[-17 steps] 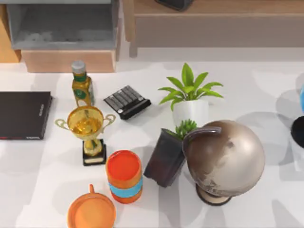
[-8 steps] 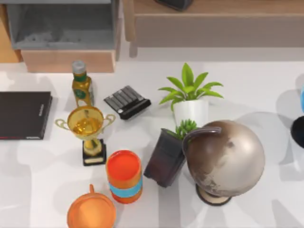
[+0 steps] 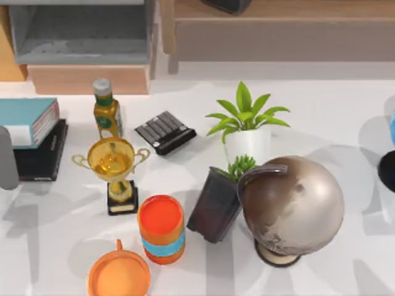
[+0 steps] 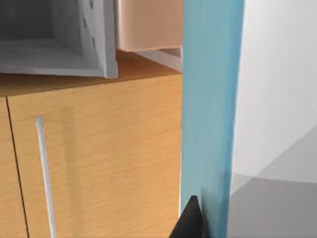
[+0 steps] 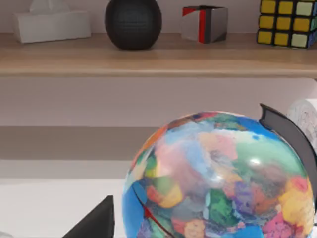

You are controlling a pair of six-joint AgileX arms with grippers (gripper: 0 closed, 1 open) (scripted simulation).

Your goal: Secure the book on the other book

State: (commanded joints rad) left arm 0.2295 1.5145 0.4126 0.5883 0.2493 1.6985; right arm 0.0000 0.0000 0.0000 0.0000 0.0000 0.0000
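Observation:
The book [image 3: 24,115], a thick teal hardcover with white page edges and a reddish stripe, is at the table's far left, over the far part of the other book [image 3: 42,157], which lies flat and black. A grey part of my left arm [image 3: 7,157] stands at the left edge beside both. In the left wrist view the teal cover [image 4: 208,99] runs upright through the picture, and my left gripper [image 4: 203,223] is shut on it, one dark fingertip [image 4: 190,220] pressed against the cover. My right gripper [image 5: 94,223] is parked off to the right beside a colourful globe [image 5: 218,178].
A gold trophy [image 3: 114,163] and an oil bottle [image 3: 106,111] stand just right of the books. Further right are a black ribbed block [image 3: 165,131], a potted plant [image 3: 247,132], a tipped dark pot [image 3: 216,203], a brown globe [image 3: 293,206], an orange can [image 3: 162,228] and an orange mug [image 3: 118,274]. Shelves [image 3: 80,43] line the back.
The teal book and my left arm have come in from the left; the book now covers the far part of the black book, which lay bare before.

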